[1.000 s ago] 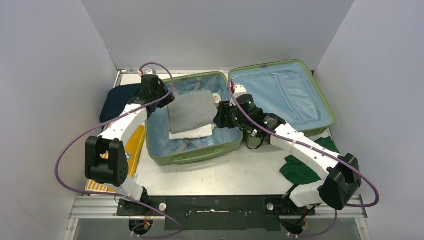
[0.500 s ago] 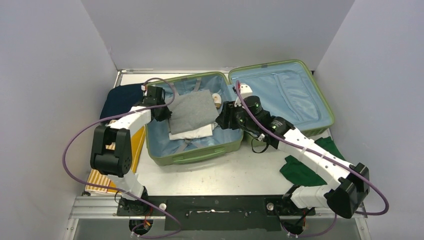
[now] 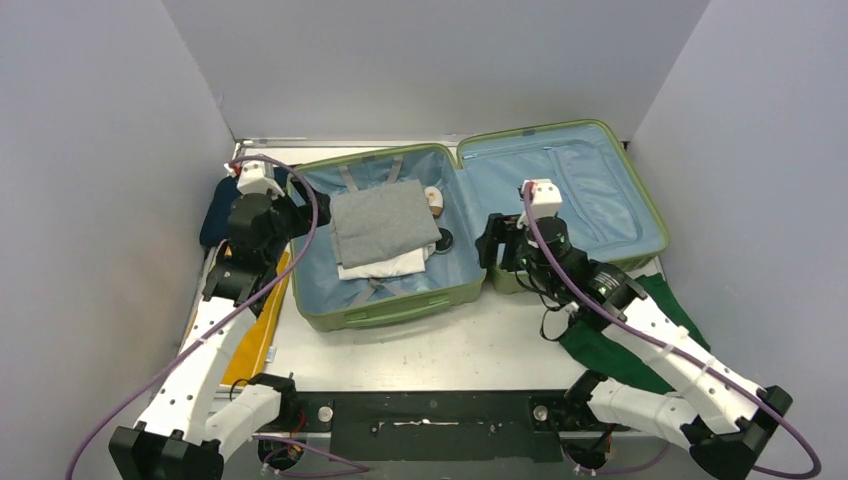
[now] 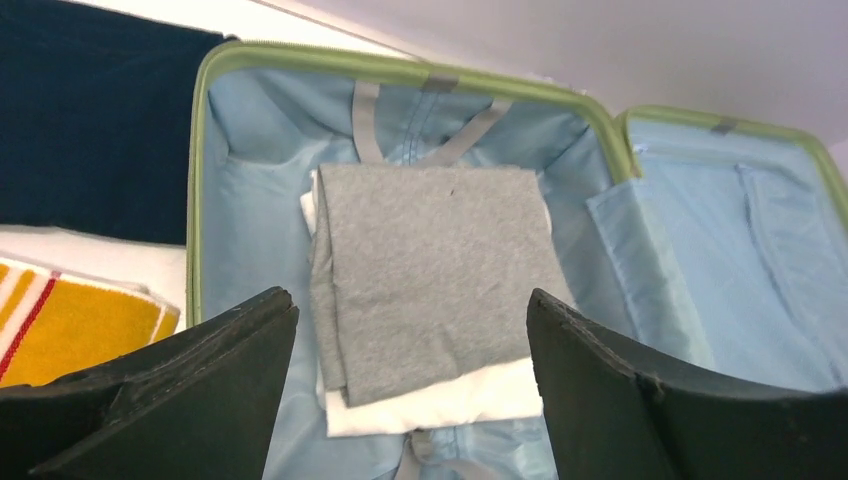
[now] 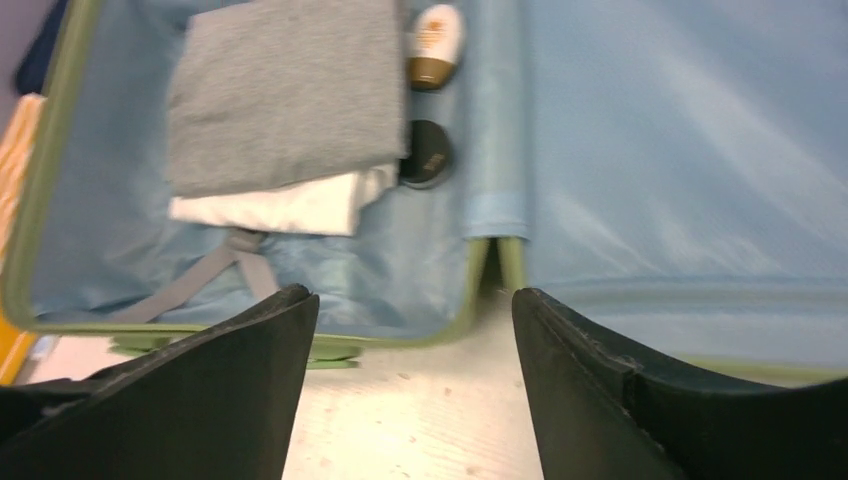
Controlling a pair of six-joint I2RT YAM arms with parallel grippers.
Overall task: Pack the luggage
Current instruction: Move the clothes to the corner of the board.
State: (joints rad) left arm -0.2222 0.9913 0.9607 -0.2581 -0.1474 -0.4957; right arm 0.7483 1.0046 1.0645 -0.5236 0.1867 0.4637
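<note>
Both arms have drawn back from the suitcase interior since the earlier frame. The left gripper [image 3: 292, 214] now sits at the left rim, and the right gripper [image 3: 490, 245] is at the near edge by the hinge. Both claws stand wide apart with nothing held.

The luggage [image 3: 390, 312] is a light-green hard shell lying open at the middle of the table [image 3: 450, 345]. It has light-blue lining and grey straps, with the lid half to the right.

The base half holds a folded grey garment [image 3: 385, 222] on a white garment [image 3: 390, 266]. A small bottle [image 3: 433, 198] and a dark round item [image 3: 443, 240] lie toward the hinge side. Bare lining shows left of and in front of the stack, and across the lid.

Outside the case, a navy cloth [image 3: 220, 205] lies beside the left wall, a yellow striped towel [image 3: 255, 325] lies near the front-left corner, and a dark green cloth [image 3: 605, 345] lies below the lid's front edge.
</note>
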